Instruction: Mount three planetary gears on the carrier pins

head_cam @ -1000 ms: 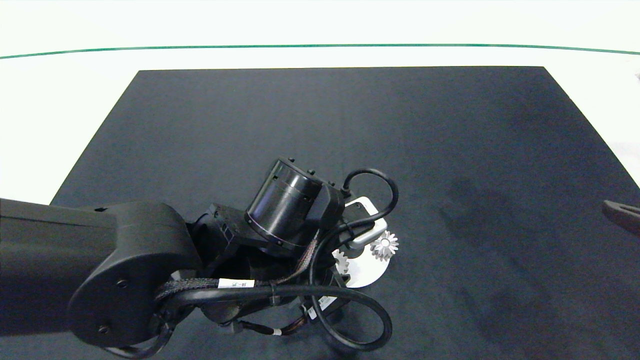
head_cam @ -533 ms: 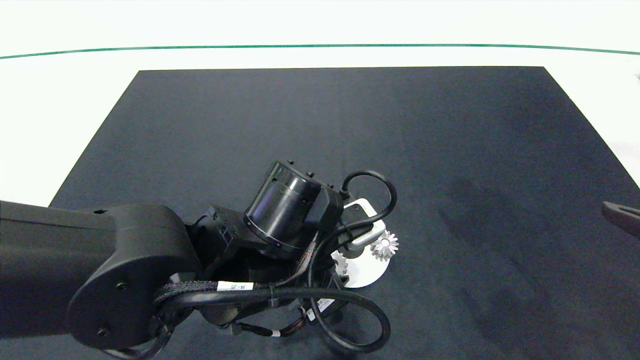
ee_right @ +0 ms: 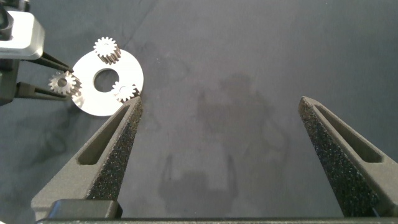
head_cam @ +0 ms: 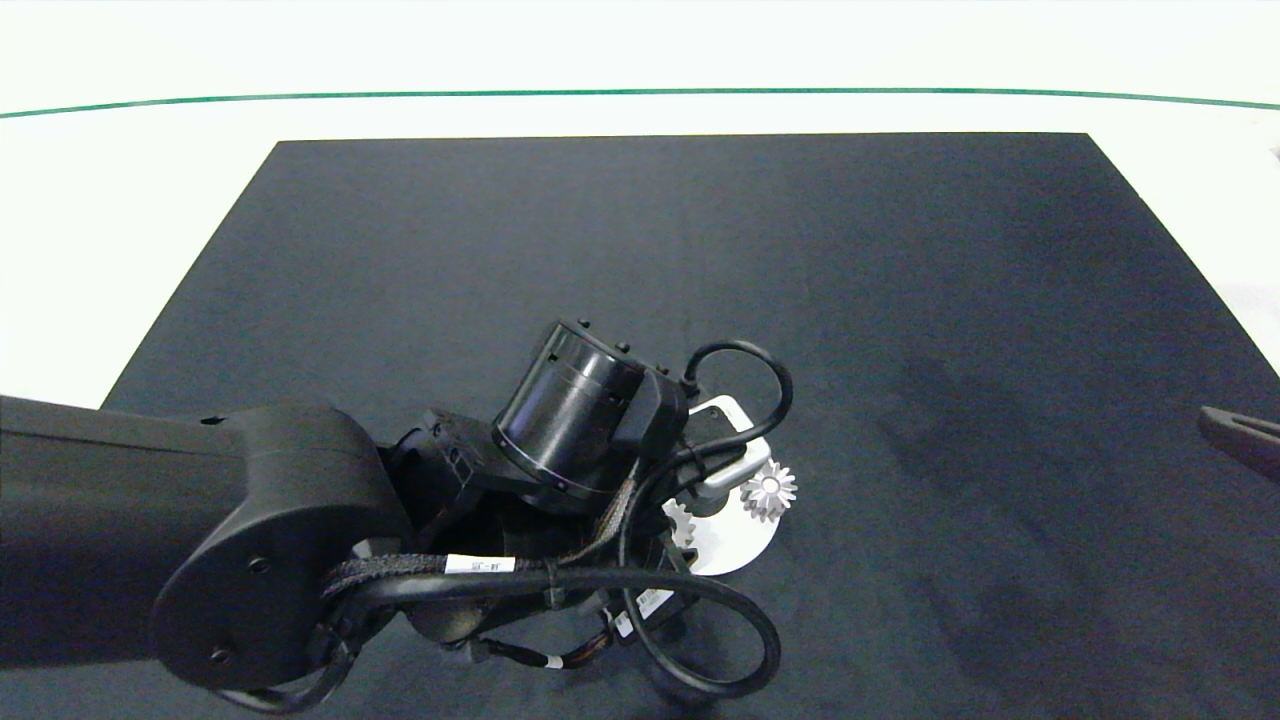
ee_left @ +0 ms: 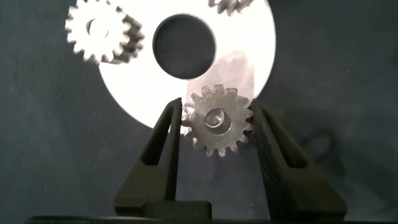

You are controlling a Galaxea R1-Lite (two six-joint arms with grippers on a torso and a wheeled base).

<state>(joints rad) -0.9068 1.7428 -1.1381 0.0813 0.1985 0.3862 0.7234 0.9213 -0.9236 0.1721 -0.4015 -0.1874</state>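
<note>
My left gripper (ee_left: 217,107) is shut on a silver planetary gear (ee_left: 219,121) at the rim of the white carrier disc (ee_left: 249,43). A pale pin end shows in that gear's centre hole. A second gear (ee_left: 93,28) sits on the disc beside the large centre hole, and a third (ee_left: 230,5) is cut off by the picture edge. The right wrist view shows all three gears on the disc (ee_right: 134,71): one (ee_right: 107,50), another (ee_right: 125,92), and the held one (ee_right: 64,82). From above, the left arm (head_cam: 560,430) hides most of the disc (head_cam: 735,545). My right gripper (ee_right: 221,102) is open, far to the right.
A black mat (head_cam: 700,250) covers the white table (head_cam: 100,200), with a green line (head_cam: 640,92) along the far side. The right gripper's fingertip (head_cam: 1240,435) just shows at the mat's right edge. Loose cables (head_cam: 700,620) hang around the left wrist.
The left arm's elbow has shifted slightly toward the right and the far edge. The gear showing on the disc's right rim and the right gripper have stayed where they were.
</note>
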